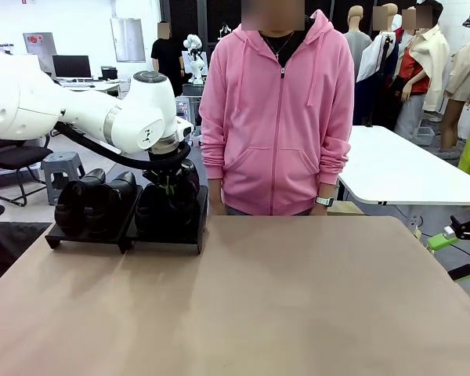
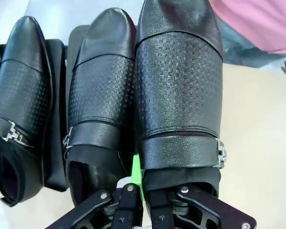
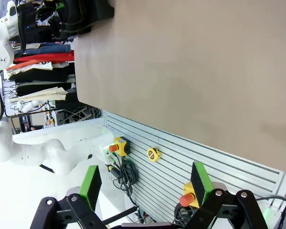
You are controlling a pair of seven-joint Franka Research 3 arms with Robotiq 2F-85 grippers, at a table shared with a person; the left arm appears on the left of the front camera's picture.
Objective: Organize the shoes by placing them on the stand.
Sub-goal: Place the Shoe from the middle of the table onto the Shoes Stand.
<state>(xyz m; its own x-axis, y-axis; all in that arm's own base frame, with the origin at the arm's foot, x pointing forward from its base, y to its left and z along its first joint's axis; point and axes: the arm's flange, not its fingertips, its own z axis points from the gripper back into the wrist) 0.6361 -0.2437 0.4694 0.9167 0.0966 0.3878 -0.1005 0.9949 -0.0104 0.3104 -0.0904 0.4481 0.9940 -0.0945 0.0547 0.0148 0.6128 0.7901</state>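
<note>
L gripper pinched on heel rim of fourth shoe, directly ahead of my fingers, long axis running away from me, toe far end. Shoe over stand, beside its mate. R gripper apart, holding nothing, well off. L arm nearer.

Four black shoes, on black stand

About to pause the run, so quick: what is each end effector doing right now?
Left end effector: shut on the heel-side rim of the shoe over the stand.
Right end effector: open, holding nothing, off the table edge.
</note>
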